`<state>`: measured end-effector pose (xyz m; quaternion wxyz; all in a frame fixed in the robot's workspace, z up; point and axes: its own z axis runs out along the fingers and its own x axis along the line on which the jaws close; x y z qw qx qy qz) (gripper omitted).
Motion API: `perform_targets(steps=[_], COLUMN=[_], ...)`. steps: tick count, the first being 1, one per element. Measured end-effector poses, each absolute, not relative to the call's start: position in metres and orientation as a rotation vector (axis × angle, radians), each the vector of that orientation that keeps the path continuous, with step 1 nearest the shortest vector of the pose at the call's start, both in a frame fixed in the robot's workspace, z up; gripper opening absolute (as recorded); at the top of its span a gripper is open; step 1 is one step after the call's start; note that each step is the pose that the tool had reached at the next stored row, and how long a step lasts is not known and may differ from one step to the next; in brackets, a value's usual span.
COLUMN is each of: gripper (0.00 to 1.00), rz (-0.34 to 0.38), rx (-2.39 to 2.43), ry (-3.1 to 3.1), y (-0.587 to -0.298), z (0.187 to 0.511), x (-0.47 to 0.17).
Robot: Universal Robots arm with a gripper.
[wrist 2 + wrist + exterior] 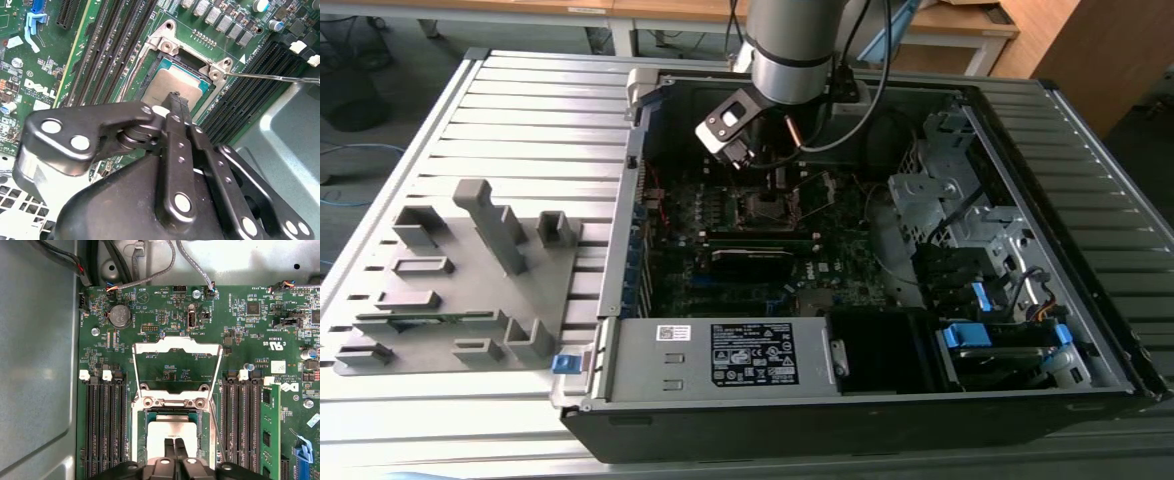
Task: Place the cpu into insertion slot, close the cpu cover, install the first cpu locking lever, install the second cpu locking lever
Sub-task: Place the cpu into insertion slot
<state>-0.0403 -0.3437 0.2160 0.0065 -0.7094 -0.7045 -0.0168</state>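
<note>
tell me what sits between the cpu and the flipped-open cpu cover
In the first wrist view, a silver hinge bracket lies across that stretch, between the cpu seated in its socket and the cpu cover lying open on the board.

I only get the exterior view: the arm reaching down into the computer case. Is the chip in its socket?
Observer: Yes. In the first wrist view the cpu lies flat in the insertion slot, silver face up.
Visitor: Is the metal frame shut over it?
Observer: No. The cpu cover lies folded back open, green board showing through its window.
Visitor: Where's the tool?
Observer: The tool, fingers together, is right over the cpu's middle.
</note>
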Motion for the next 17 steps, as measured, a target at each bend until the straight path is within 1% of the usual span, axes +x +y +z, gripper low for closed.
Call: perform_targets(steps=[1,3,17], gripper=[0.12,0.10,0.10], rz=[-0.053,-0.053,-0.054], rx=[-2.219,-2.219,-2.219], ry=[-2.204,-2.204,-2.204], y=[-0.3437,-0.3437,-0.3437], z=[0.2160,0.2161,0.2108], x=[-0.0403,-0.0403,-0.0404])
